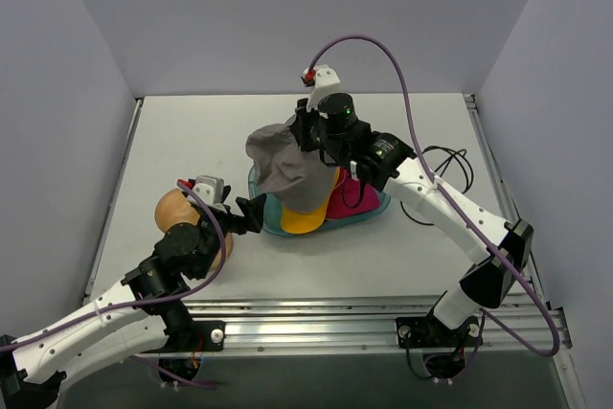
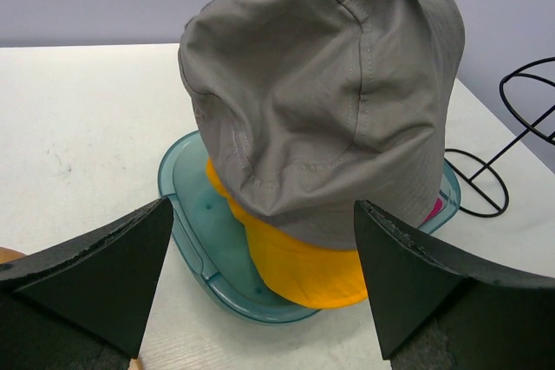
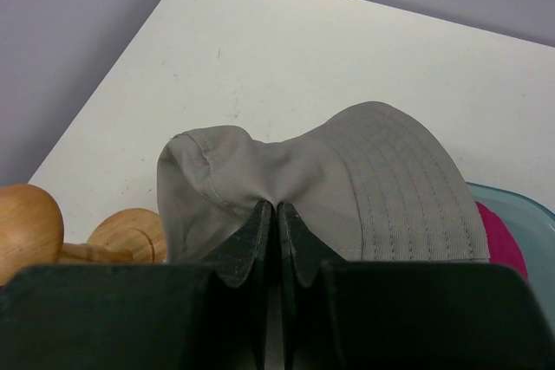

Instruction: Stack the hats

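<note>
Your grey hat (image 1: pixel 287 168) is hanging limp and creased, a fold of it pinched tight in the right claw (image 3: pixel 276 214). It is draping over the yellow hat (image 1: pixel 305 220) and magenta hat (image 1: pixel 356 198) in the teal tray (image 1: pixel 381 206) mid-counter (image 1: pixel 192 141). The pile is lying straight beneath that claw, so I judge you are looking at a plain drop. The left claw (image 1: pixel 247 215) is hovering wide open at the pile's eight o'clock.

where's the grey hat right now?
Centre of the top view: the grey hat hangs pinched in the right gripper, over the yellow-orange hat lying in the teal tray.
</note>
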`<control>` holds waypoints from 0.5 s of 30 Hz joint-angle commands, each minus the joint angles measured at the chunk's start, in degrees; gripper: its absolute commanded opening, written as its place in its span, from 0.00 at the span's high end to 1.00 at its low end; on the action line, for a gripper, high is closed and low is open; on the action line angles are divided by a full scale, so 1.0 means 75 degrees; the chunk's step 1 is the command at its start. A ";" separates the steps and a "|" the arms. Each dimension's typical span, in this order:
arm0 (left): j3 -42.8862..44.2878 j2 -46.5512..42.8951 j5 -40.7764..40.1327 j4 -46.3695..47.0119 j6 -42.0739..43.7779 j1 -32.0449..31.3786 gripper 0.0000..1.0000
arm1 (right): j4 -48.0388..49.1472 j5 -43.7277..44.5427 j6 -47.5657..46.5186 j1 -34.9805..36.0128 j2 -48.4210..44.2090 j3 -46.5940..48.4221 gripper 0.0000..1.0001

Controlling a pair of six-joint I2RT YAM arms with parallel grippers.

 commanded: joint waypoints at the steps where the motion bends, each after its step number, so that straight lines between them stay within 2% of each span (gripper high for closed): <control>1: 0.0096 0.0015 -0.0056 0.0370 0.0118 -0.0024 0.06 | 0.0339 0.0245 0.0109 -0.0133 -0.0571 0.0459 1.00; 11: 0.0084 -0.0009 -0.0102 0.0370 0.0118 -0.0024 0.06 | -0.0060 -0.0340 0.0202 -0.0566 -0.0934 0.0787 1.00; 15: 0.0084 0.0003 -0.0138 0.0358 0.0130 -0.0024 0.06 | -0.0130 -0.0072 0.0226 -0.0707 -0.1168 0.0799 1.00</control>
